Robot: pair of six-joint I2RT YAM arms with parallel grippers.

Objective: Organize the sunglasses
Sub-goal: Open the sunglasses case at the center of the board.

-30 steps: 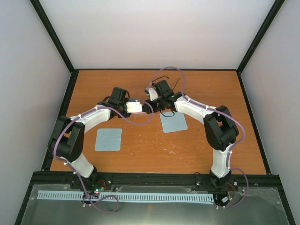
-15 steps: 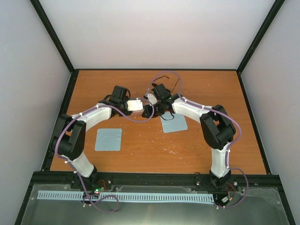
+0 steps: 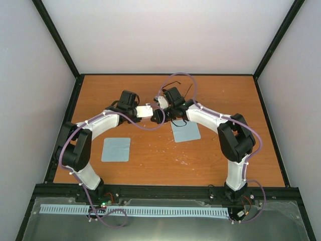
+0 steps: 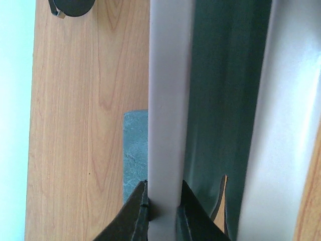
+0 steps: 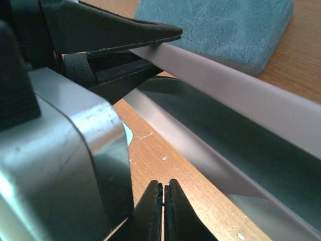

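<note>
My left gripper (image 3: 148,110) (image 4: 161,213) is shut on one long wall of an open pale pinkish case (image 3: 144,110) (image 4: 168,100) with a dark green lining, held above the table's middle. My right gripper (image 3: 157,116) (image 5: 163,201) is shut and empty, low over the wood, right beside the case (image 5: 251,95) and the left fingers (image 5: 125,32). Thin black curves (image 3: 173,82) behind the right wrist look like the black-framed sunglasses, mostly hidden by the arm. The pale reddish pair is out of view.
One light-blue cloth (image 3: 116,149) lies left of centre. A second cloth (image 3: 186,132) (image 4: 135,150) (image 5: 220,25) lies under the grippers. A dark round thing (image 4: 72,6) shows at the left wrist view's top edge; I cannot tell what it is.
The left gripper has carried the case slightly toward the back of the table. The right wrist hardly moved, staying shut beside the case.
</note>
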